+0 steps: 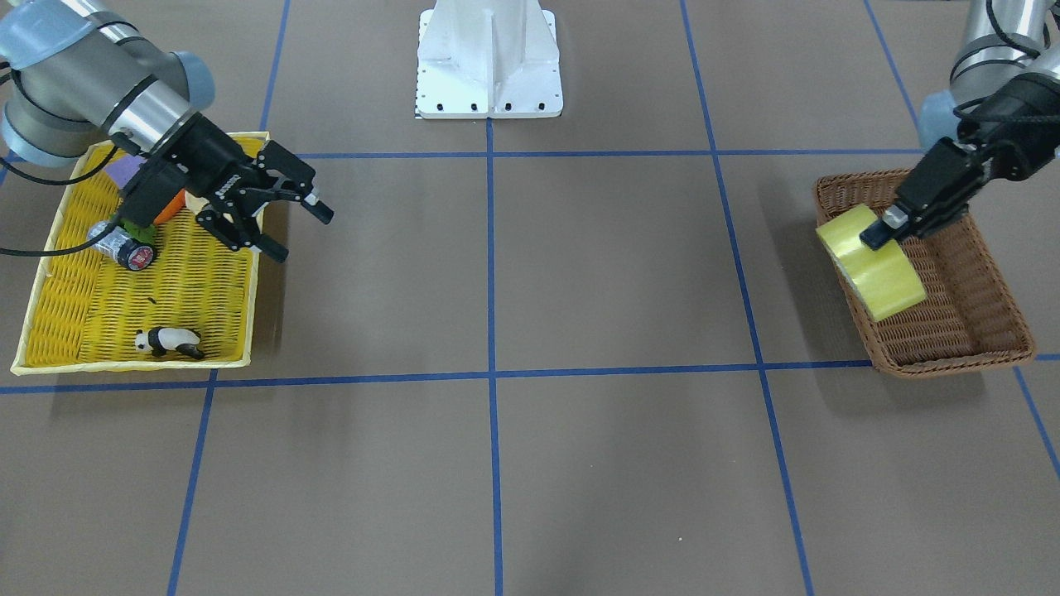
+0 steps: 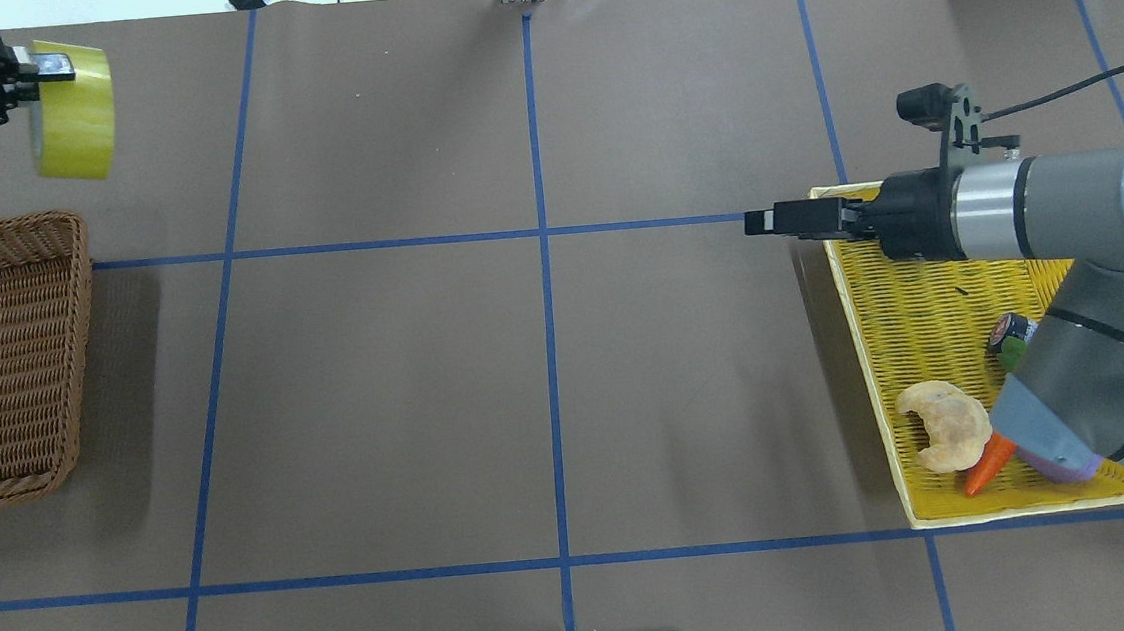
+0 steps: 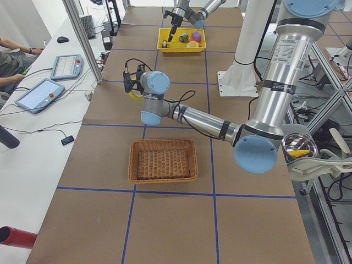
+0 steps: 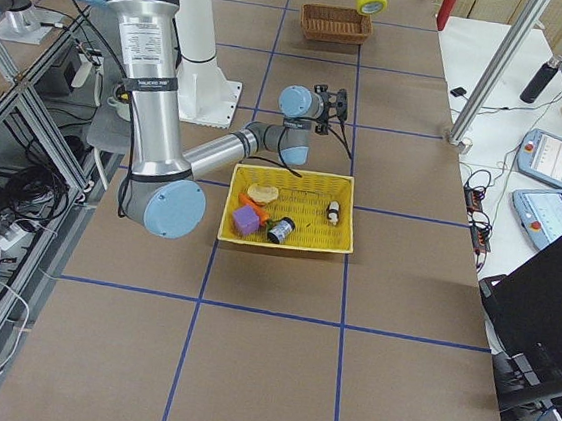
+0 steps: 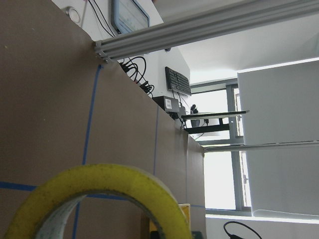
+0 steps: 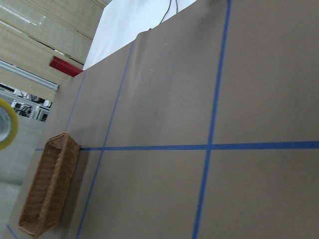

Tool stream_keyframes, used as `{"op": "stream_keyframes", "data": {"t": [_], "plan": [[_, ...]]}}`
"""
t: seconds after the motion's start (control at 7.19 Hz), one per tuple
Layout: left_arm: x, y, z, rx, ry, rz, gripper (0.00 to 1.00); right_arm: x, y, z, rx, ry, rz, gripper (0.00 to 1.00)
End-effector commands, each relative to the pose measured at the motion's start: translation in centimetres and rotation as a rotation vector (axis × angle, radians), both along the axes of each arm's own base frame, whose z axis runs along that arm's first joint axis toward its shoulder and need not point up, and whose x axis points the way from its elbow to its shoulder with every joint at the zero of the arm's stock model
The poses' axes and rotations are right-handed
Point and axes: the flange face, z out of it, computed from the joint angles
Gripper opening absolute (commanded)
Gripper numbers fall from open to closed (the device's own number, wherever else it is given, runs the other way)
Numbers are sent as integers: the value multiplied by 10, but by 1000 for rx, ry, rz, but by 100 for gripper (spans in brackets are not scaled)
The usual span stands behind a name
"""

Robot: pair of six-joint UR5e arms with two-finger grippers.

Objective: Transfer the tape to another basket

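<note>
The yellow tape roll (image 1: 882, 277) hangs from my left gripper (image 1: 879, 233), which is shut on its rim and holds it well above the table. In the front-facing view it sits over the inner rim of the brown wicker basket (image 1: 961, 331). In the overhead view the tape (image 2: 76, 111) and left gripper (image 2: 21, 69) appear beyond the basket (image 2: 4, 359). The tape fills the bottom of the left wrist view (image 5: 99, 194). My right gripper (image 1: 300, 232) is open and empty, above the inner edge of the yellow tray-basket (image 1: 58, 290).
The yellow tray (image 2: 924, 327) holds a small cylinder with a red end (image 1: 132, 250), a panda figure (image 1: 170, 341), a croissant (image 2: 944, 424), a carrot (image 2: 986, 471) and a purple block (image 1: 124, 172). The white robot base (image 1: 489, 66) stands mid-table. Blue tape lines cross the table.
</note>
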Motion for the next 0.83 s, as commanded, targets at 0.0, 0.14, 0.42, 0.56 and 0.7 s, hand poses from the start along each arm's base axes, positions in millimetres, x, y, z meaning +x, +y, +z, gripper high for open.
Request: {"op": "stream_keyframes", "data": {"t": [0.0,0.14,0.42,0.56,0.7], "plan": [[-23,-4,44,-24,-205,-26,0,70,-23,48,30,197,-4,100],[-34,-12,61,-17,-314,-40,0,89,-28,71,95,314,-26,100],[-38,-19,93,-24,-487,-26,0,143,-53,91,183,476,-114,100],[-36,-21,103,-44,-554,17,0,167,-60,98,156,501,-155,100],[-33,-21,108,-70,-617,67,0,182,-64,107,141,523,-193,100]]}}
